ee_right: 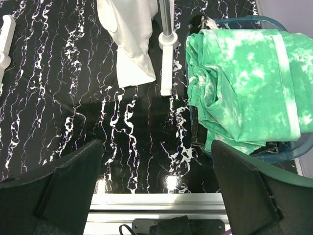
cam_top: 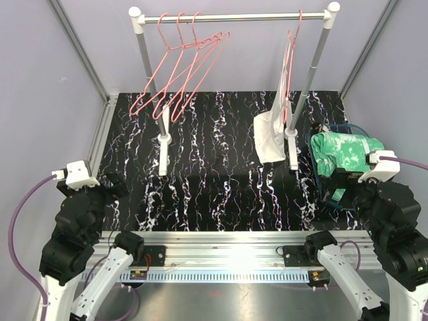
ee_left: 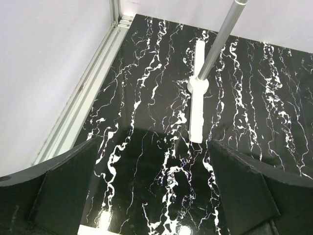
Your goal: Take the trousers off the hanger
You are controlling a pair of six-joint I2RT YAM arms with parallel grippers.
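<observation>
Hovering high on both sides, nearside of the rack (cam_top: pixel 234 17) and well apart from it. Holds the left gripper (ee_left: pixel 151 196) short of the rack's left foot (ee_left: pixel 197 98), tipped down and forward over the marbled table (ee_left: pixel 146 122). Shows its fingers (ee_left: pixel 63 191) spread wide, gripping nothing. Keeps the left arm folded back on its base, wrist raised, out past the rack's left end.

Holds the right gripper (ee_right: pixel 156 191) nearside of the rack's right foot (ee_right: pixel 166 63), likewise tipped down, fingers (ee_right: pixel 244 191) spread wide and empty. Folds the right arm back too, wrist sitting close to the near side of the basket (ee_right: pixel 244 18).

Finds the green trousers (ee_right: pixel 244 78) heaped in that basket, just right of the rack's right foot, spilling over the right rim, with something dark tucked underneath. Finds a white garment (cam_top: pixel 271 137) draped on the lone hanger (cam_top: pixel 292 60) near the rack's right end, hanging down just left of the right post, lower edge close to the right foot; cannot tell whether it touches the table.

Places the right post and foot between the white garment and the basket. Shows three bare pink hangers (cam_top: pixel 177 73) bunched toward the rack's left end, swung at a slant, well apart from the white garment.
</observation>
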